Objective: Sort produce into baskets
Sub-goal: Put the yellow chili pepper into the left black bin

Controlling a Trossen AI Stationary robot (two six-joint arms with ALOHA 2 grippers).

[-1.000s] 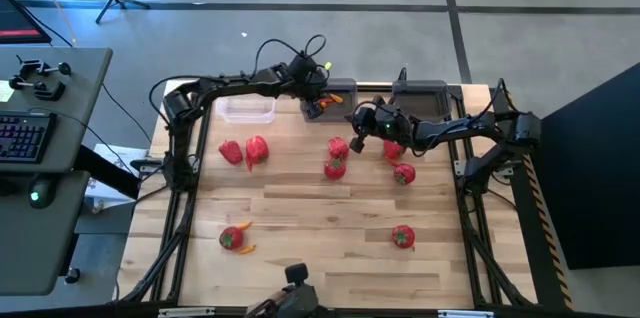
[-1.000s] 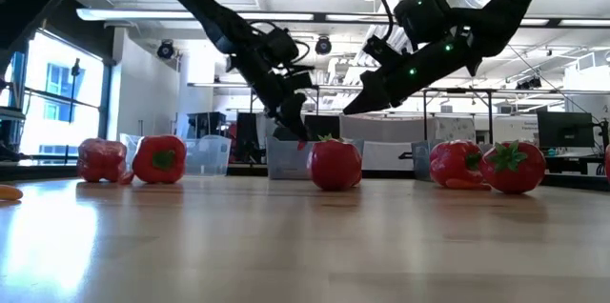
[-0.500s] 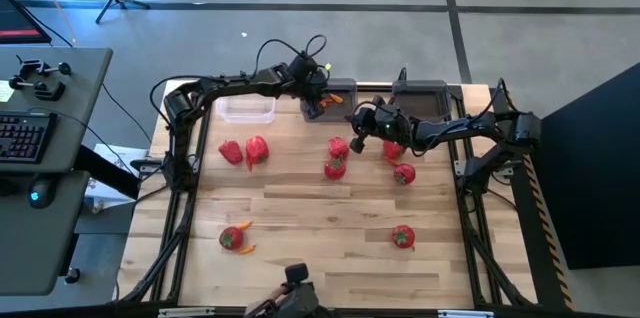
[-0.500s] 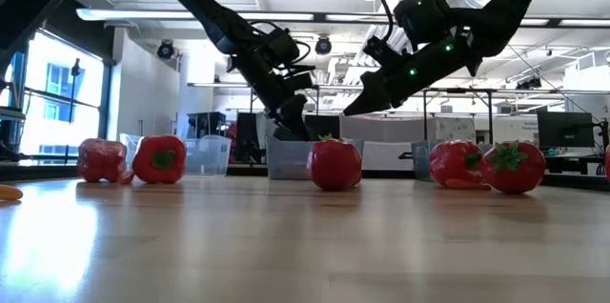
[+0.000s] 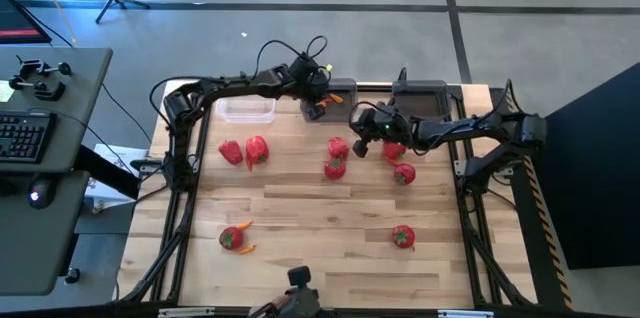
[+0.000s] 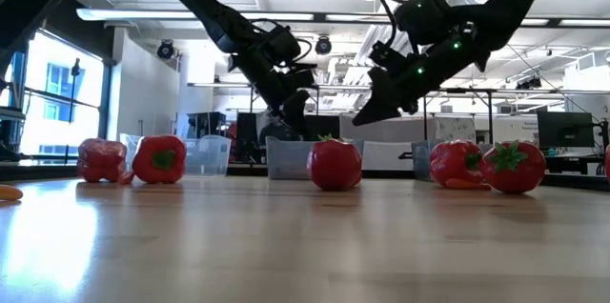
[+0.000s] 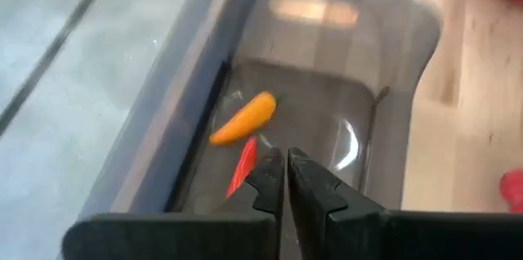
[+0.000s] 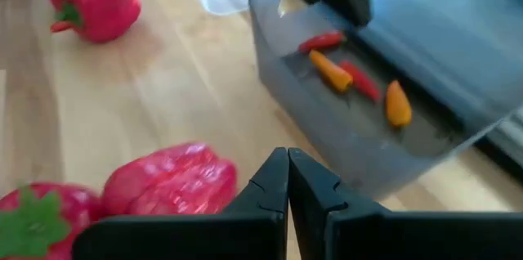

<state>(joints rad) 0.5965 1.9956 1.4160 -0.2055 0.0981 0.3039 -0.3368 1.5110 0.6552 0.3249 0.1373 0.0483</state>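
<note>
My left gripper [image 5: 316, 108] [image 7: 285, 175] is shut above the middle dark grey basket [image 5: 338, 88] at the table's far edge. Orange [image 7: 244, 118] and red [image 7: 243, 163] chilli pieces lie on the basket's floor; the right wrist view shows several [image 8: 331, 72]. Whether the red piece touches my fingers, I cannot tell. My right gripper [image 5: 360, 142] [image 8: 288, 172] is shut and empty, hovering above a red pepper [image 8: 170, 183] [image 5: 338, 146] beside a tomato [image 8: 33, 219]. A clear basket [image 5: 247, 108] and a second dark basket [image 5: 421, 94] stand on either side.
Two red peppers [image 5: 231, 152] [image 5: 257, 148] lie at the left, a pepper [image 5: 393, 148] and a tomato [image 5: 404, 172] at the right. Tomatoes lie near the front at the right [image 5: 402, 237] and the left [image 5: 233, 238], the left one with carrot pieces [image 5: 247, 249] beside it.
My left gripper has risen a little over the middle dark basket; the red piece that showed at its fingertips in the low view is no longer there. My right gripper has tipped its fingers more steeply downward over the pepper.
</note>
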